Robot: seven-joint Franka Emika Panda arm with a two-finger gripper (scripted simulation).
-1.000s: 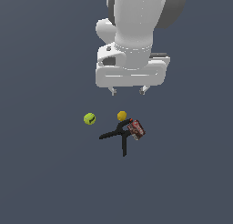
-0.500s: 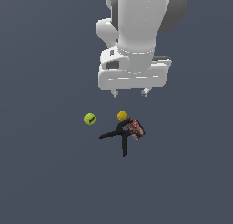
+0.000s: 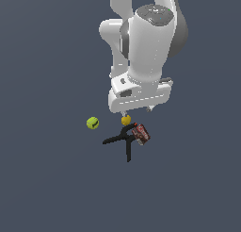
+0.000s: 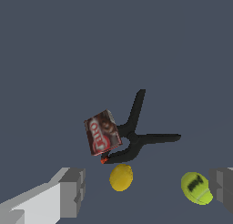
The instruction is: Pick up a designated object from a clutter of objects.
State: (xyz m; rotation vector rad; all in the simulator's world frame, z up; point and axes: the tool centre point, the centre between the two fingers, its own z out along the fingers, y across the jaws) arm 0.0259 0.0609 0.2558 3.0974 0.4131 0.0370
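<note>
Red-brown box leans on the clamp as the open gripper hovers above, approach underway; next, centring over the box.

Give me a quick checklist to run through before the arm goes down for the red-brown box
1. Gripper open: ok, fingers spread wide.
2. Nothing held: ok.
3. Red-brown box in sight: ok, both views.
4. Gripper centred on box: not ok, the yellow-orange ball lies between the fingers instead.
5. Box free of neighbours: not ok, it sits against the black clamp.
6. Yellow-green ball clear of box: ok, well apart.
</note>
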